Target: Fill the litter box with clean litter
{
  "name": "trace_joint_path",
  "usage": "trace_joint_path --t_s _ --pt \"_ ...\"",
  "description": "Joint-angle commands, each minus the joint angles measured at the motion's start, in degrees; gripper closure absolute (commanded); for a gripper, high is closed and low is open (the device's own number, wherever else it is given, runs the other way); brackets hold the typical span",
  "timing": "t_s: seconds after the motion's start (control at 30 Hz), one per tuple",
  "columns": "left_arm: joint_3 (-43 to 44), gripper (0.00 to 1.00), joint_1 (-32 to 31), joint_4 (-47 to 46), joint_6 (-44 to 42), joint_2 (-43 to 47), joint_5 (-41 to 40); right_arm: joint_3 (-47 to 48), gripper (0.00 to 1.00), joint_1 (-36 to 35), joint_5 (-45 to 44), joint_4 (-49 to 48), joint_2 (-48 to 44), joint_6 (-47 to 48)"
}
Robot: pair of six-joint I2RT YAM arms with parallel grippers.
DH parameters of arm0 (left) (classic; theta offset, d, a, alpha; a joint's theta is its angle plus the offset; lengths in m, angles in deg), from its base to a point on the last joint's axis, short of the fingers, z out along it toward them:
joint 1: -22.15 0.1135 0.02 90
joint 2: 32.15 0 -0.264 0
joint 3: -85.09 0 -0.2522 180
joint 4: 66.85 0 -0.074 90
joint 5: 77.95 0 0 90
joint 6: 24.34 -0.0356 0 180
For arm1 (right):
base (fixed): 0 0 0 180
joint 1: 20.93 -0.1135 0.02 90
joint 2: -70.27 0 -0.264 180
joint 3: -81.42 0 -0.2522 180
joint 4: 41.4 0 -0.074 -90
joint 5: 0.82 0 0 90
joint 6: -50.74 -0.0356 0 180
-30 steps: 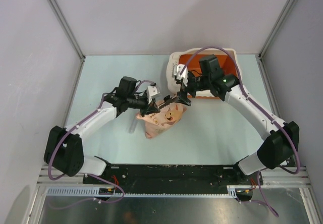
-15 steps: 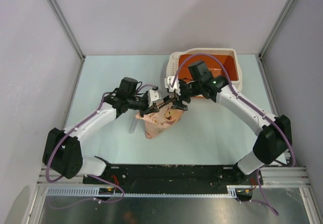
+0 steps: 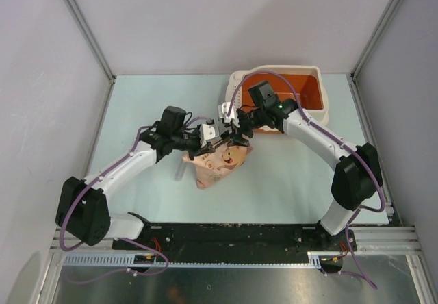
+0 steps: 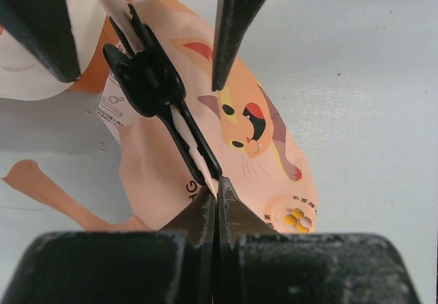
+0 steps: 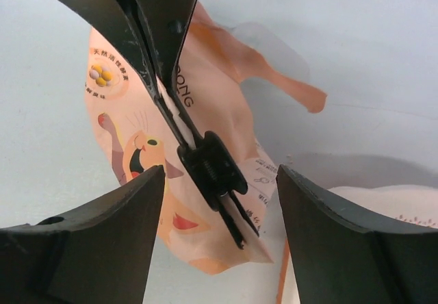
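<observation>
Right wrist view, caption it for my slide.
Open right end effector straddles the black clip sealing the pink cat bag; left end effector pinches the bag's edge just past the clip's tip.

letters "ONG" on pink bag (image 5: 220, 112)

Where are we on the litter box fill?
Done: nothing poured; the litter box shows bare orange inside where visible. In hand: left fingers are shut on the bag's edge just past the end of the black clip sealing the pink bag; right fingers stand open either side of the clip's spring. Left: remove clip, open bag, pour litter.
</observation>
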Motion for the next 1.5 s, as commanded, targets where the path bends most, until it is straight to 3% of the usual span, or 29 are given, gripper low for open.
trace_joint_path --t_s 0.0,0.2,0.43,0.67,0.93,1.03,1.3,1.4,1.47 --pt "0.7 1.0 -0.7 -3.0 -2.0 4.7 4.9 4.4 0.32 0.0 3.7 0.3 0.3 3.3" --pt "0.8 1.0 -0.6 -3.0 -2.3 4.2 4.5 8.4 0.47 0.0 5.1 6.5 3.2 6.0" --pt "1.2 1.0 -0.6 -3.0 -2.9 3.3 4.4 9.2 0.52 0.0 4.7 7.8 4.0 7.6" --pt "1.8 1.0 -0.6 -3.0 -3.5 2.7 4.0 11.4 0.73 0.1 5.2 10.5 4.9 8.3" --pt "1.8 1.0 -0.6 -3.1 -4.1 2.4 3.9 12.2 0.71 -0.1 5.7 11.8 4.8 8.5" --pt "1.8 1.0 -0.6 -3.1 -4.3 2.5 3.8 12.0 0.61 -0.5 4.9 11.5 4.6 8.2" --pt "1.6 1.0 -0.6 -3.2 -4.3 2.5 3.6 11.9 0.64 -0.9 5.3 10.7 4.3 8.0" --pt "1.6 1.0 -0.6 -3.2 -4.3 2.5 3.3 11.7 0.7 -0.8 5.7 10.1 4.0 8.0" --pt "1.7 1.0 -0.6 -3.0 -4.3 2.4 3.2 12.2 0.87 -0.9 5.9 10.8 4.2 8.2"
